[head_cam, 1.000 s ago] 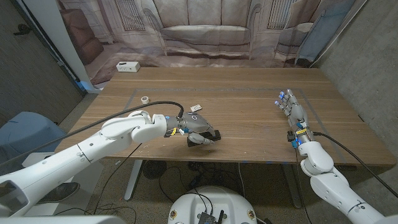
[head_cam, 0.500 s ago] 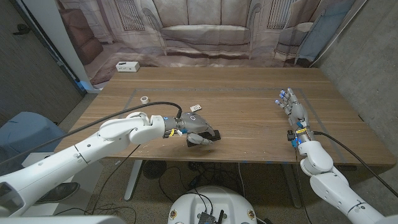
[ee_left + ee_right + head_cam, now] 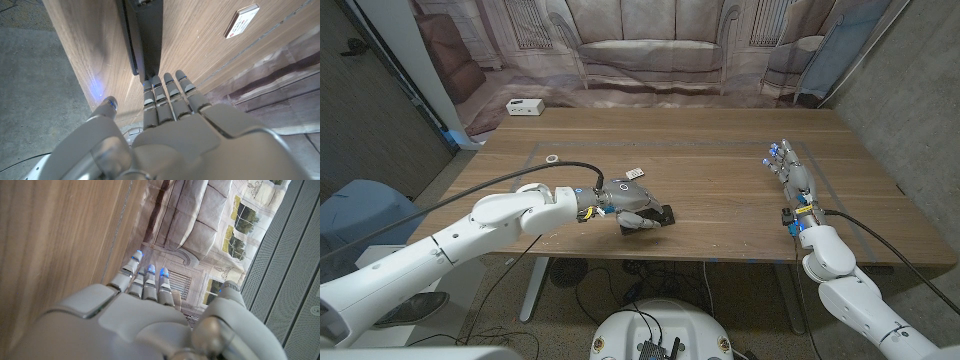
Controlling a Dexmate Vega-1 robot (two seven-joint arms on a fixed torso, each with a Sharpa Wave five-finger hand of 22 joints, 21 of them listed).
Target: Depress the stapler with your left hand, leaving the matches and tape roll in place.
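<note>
A printed sofa backdrop hangs behind the wooden tabletop (image 3: 720, 200). One black stapler (image 3: 660, 215) lies near the front edge, left of centre, long axis running away from the left hand (image 3: 628, 203), whose straight, close-set fingers reach its near end; contact looks likely. The right hand (image 3: 792, 180), fingers extended and holding nothing, is well apart. One matchbox (image 3: 635, 174), one tape roll (image 3: 553, 158)
</note>
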